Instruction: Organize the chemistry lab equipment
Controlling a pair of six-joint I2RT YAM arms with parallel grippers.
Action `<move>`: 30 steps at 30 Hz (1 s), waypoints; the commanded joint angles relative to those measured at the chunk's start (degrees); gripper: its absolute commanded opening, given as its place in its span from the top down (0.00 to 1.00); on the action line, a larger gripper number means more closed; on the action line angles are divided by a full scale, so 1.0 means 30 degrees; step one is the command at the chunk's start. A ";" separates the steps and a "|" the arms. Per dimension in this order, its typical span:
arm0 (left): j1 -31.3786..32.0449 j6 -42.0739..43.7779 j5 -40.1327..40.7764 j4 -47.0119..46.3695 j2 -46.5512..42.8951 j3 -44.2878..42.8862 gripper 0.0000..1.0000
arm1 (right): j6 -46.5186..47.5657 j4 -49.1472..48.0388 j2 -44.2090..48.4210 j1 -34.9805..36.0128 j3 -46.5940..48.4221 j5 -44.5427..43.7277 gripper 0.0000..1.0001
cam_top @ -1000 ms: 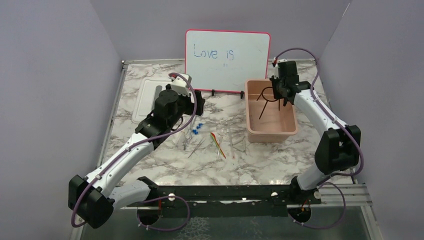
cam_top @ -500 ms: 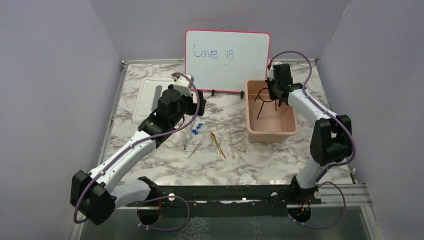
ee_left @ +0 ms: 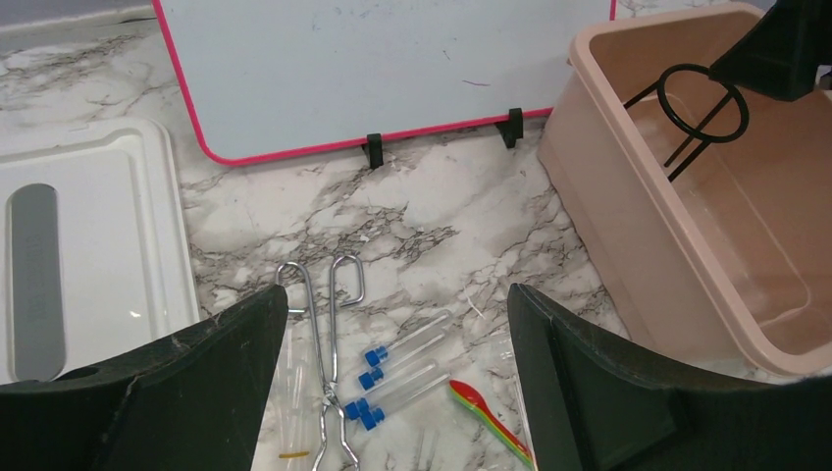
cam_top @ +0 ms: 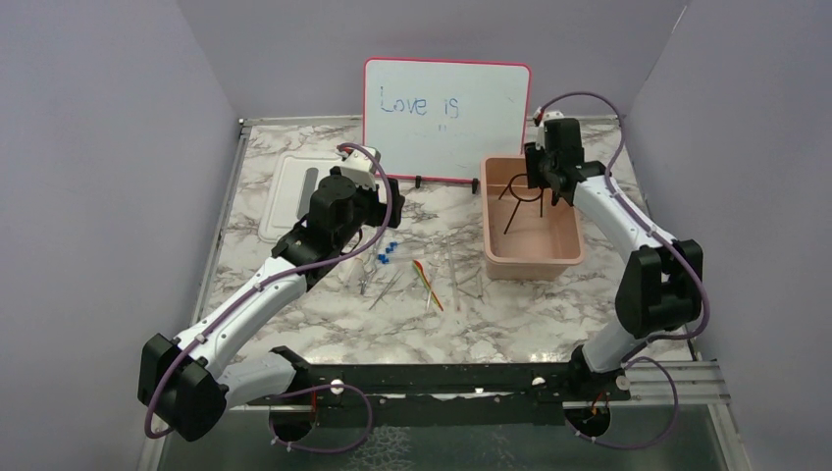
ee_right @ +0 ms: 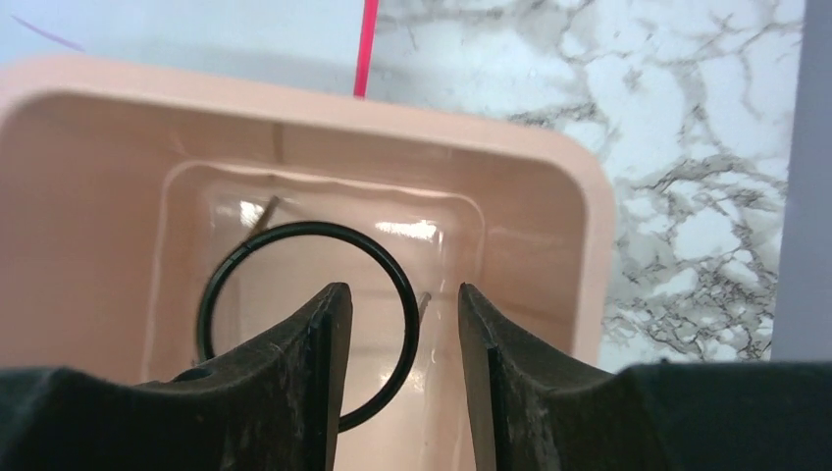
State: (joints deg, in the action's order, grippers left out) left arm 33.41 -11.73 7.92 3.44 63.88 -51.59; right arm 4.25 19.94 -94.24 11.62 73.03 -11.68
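**Right gripper** [ee_right: 402, 294]: fingers parted, over the far end of the pink tub [ee_right: 294, 93]. The black wire ring stand [ee_right: 306, 225] sits below it, inside the tub. In the wrist view one arc of the ring crosses the gap between the fingers and seems to touch neither. Read as: not gripped, stand resting on the tub floor on its own legs.

**Left gripper** [ee_left: 397, 294]: fingers spread wide, nothing between them. It hangs above the desk [ee_left: 432, 216], in front of the pink-framed whiteboard [ee_left: 392, 69].

- Directly beneath it are the metal tongs [ee_left: 329, 343].
- Just beside the tongs are four clear blue-capped tubes [ee_left: 397, 363].
- A red-yellow spoon [ee_left: 486, 412] lies nearer the tub.
- The overhead view shows more thin clear and metal pieces scattered towards the near side, too fine to name.
- The white lid [ee_left: 98, 245] lies flat at the left, well apart from the tub.

**Progress (judgement):** early. One item is in the tub. The tongs, tubes, spoon and the loose thin pieces are all on the desk, and the tub is otherwise bare. The left gripper looks placed to take the tongs or a tube.
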 commanded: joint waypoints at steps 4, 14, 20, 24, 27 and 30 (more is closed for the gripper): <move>0.0024 -0.0236 0.0661 0.0540 -0.0218 0.0004 0.08 | -0.2778 0.3440 0.2313 -0.0094 0.2206 0.1884 0.50; 0.0016 -0.0905 0.0821 0.1847 -0.0997 0.0113 0.03 | -0.5953 0.4408 0.4778 0.1070 0.2252 0.8511 0.50; -0.0018 -0.1335 0.3475 0.3098 -0.1580 -0.0619 0.11 | -0.7711 0.3019 0.4997 0.4851 0.1687 0.6801 0.50; -0.0003 -0.1542 0.4845 0.3324 -0.2385 -0.0770 0.12 | -0.8574 0.2306 0.4232 0.7492 0.1104 0.5366 0.50; -0.0003 -0.1724 0.5033 0.3047 -0.2998 -0.0434 0.13 | -0.9077 0.2498 0.3318 0.9154 0.0866 0.4046 0.51; -0.0003 -0.1807 0.5035 0.2698 -0.3350 0.0097 0.14 | -0.9480 0.2989 0.2373 1.0480 0.0630 0.2062 0.51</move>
State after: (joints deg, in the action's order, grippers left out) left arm 33.39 -15.94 19.97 12.97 56.16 -51.83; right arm -21.04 28.51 -83.57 39.16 76.34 3.31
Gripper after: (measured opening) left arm 0.867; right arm 0.493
